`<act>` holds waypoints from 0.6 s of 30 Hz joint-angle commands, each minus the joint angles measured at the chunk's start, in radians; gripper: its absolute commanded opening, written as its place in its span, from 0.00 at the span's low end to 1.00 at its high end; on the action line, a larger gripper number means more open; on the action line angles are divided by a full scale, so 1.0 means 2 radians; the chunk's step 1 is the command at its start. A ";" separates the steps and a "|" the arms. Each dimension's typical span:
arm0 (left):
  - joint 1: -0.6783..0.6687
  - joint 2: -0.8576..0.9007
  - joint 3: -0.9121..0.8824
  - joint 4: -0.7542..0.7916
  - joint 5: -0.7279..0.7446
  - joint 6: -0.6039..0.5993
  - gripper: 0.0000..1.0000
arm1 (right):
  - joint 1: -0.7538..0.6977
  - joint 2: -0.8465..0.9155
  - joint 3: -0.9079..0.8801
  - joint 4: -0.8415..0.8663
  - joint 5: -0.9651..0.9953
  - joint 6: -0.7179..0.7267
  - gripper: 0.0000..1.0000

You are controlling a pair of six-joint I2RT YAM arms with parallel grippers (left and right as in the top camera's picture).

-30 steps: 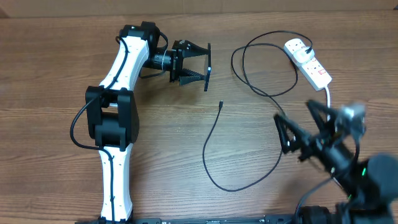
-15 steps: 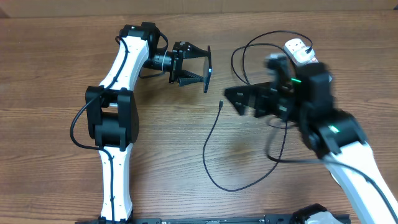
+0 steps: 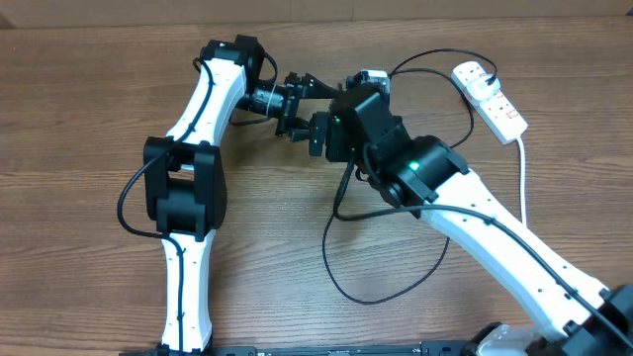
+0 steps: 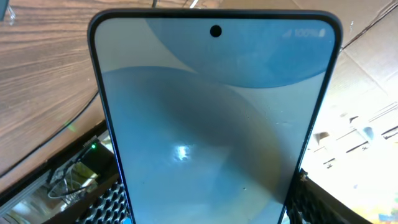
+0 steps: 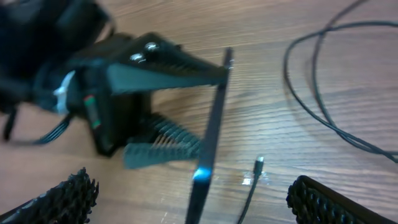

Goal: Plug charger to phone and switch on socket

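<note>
**On the surface: phone clamped, charger tip lying loose**

Nearest the arm bases, the charger (image 3: 372, 301) lies in a slack loop on the surface (image 3: 79, 119). Further out, the right claw (image 5: 193, 186) hangs with its fingers spread wide and nothing between them. The connector tip (image 5: 258, 163) rests on the wood just ahead of it, untouched. Just beside the tip, the phone (image 4: 214, 124) stands edge-on, screen lit, pinched across its width by the left claw (image 3: 305, 106). Farthest off, to the right, sits the socket (image 3: 492, 99), well apart from both claws.
</note>
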 commanded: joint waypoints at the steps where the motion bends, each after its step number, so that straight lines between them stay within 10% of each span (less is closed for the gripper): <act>1: -0.003 0.001 0.014 -0.002 0.034 -0.013 0.61 | -0.001 -0.002 0.011 0.006 0.031 0.034 1.00; 18: -0.018 0.001 0.014 -0.001 0.045 -0.021 0.61 | -0.001 0.015 -0.005 0.014 0.032 0.054 0.86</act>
